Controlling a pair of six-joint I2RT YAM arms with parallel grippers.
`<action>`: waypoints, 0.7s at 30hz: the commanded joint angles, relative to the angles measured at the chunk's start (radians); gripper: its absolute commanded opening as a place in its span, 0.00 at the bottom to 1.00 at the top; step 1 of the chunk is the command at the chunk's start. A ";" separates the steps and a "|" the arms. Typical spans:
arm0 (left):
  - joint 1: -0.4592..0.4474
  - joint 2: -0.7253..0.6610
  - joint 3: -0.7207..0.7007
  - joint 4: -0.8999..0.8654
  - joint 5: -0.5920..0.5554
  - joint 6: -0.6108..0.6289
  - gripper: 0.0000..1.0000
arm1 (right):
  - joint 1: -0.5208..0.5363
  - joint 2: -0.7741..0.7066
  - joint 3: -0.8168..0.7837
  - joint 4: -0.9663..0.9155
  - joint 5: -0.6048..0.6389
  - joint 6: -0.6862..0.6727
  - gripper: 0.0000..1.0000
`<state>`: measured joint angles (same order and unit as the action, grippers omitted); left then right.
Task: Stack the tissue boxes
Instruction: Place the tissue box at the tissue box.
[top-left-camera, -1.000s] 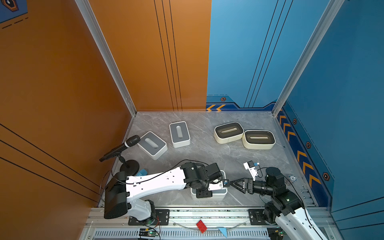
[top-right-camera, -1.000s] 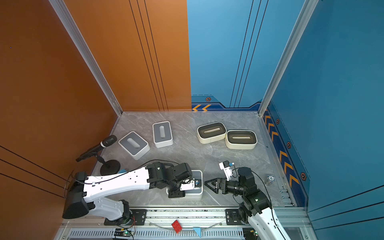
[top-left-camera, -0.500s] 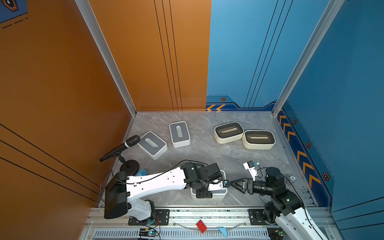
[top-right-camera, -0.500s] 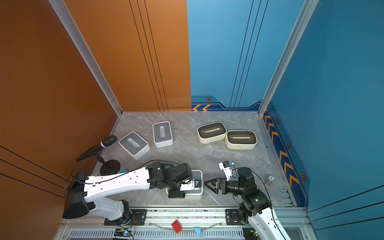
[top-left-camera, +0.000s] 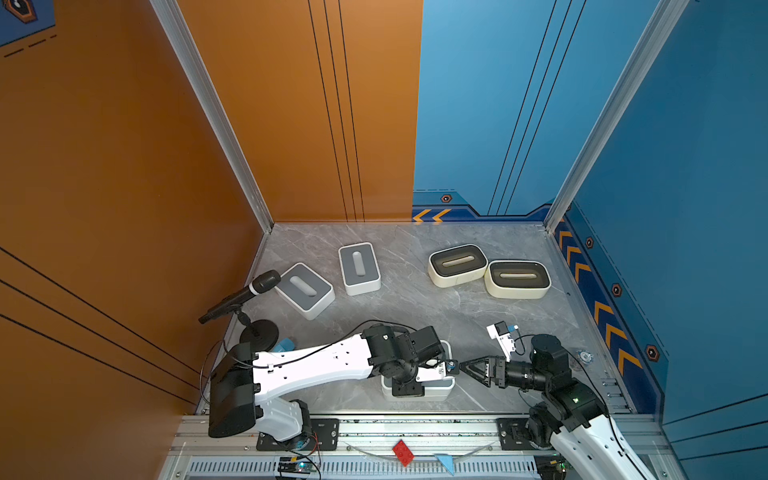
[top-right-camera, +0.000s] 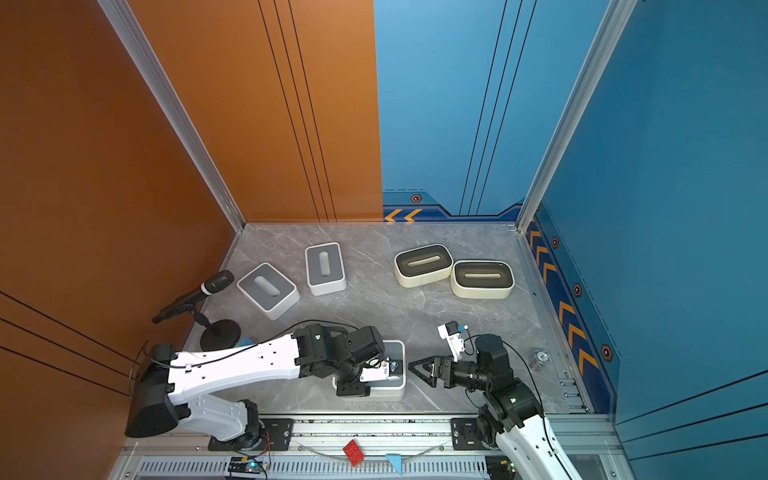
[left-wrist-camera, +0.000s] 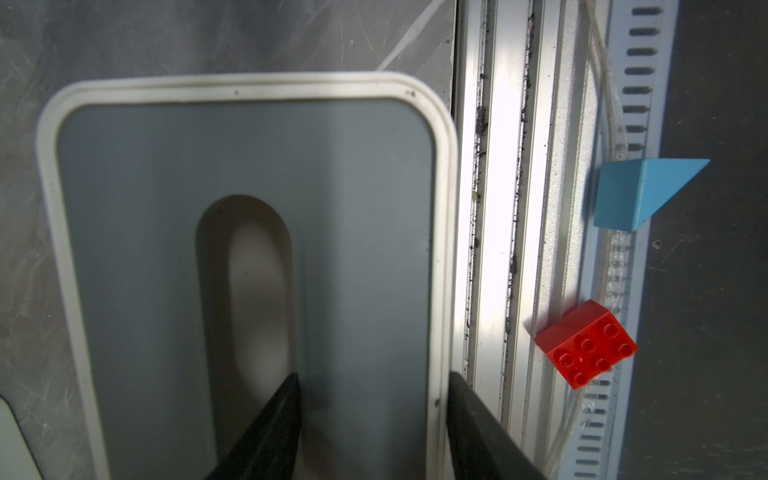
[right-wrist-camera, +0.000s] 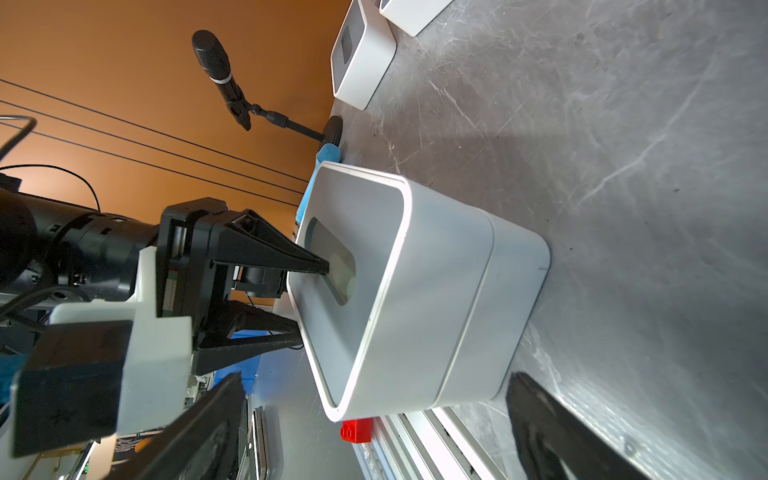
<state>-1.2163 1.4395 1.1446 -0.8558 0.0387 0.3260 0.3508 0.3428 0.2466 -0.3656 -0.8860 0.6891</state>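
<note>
Nothing moved visibly since a second ago | five seen: two grey-topped boxes (top-left-camera: 304, 291) (top-left-camera: 359, 268), two cream boxes (top-left-camera: 457, 272) (top-left-camera: 517, 282) at back, front box (top-left-camera: 436, 390) by near edge | left gripper (left-wrist-camera: 372, 378) straddles its slot wall, grip cannot tell | right gripper (top-left-camera: 464, 366) open | only right wrist view shows its side seam (right-wrist-camera: 487, 299)

Place: you are working in a robot lab cell, a walled tabletop booth.
Walls: orange panels (top-left-camera: 124, 166) stand on your left and part of the back, blue panels (top-left-camera: 478, 104) on the rest, joined by aluminium posts (top-left-camera: 210, 104).
Markings: orange chevron stripes (top-left-camera: 604, 309) run along the blue wall's foot.
Worktop: a grey marble-look tabletop (top-left-camera: 415, 307).
Mounting: your left arm (top-left-camera: 316, 365) and right arm (top-left-camera: 598, 442) bolt to an aluminium rail (top-left-camera: 415, 424) at the front, with a slotted cable duct (top-left-camera: 232, 467) below it.
Recording gear: a microphone (top-left-camera: 245, 293) on a stand sits by the orange wall.
</note>
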 joint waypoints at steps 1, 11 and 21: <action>0.008 0.010 -0.007 -0.005 0.024 0.015 0.57 | 0.008 0.001 -0.012 0.030 0.013 0.004 1.00; 0.002 0.001 0.003 -0.005 0.023 0.018 0.65 | 0.010 0.002 -0.010 0.030 0.016 0.005 1.00; -0.003 -0.011 0.004 -0.006 0.019 0.019 0.73 | 0.010 0.003 -0.009 0.028 0.016 0.004 1.00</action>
<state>-1.2167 1.4399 1.1446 -0.8558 0.0399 0.3370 0.3538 0.3431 0.2466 -0.3645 -0.8860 0.6891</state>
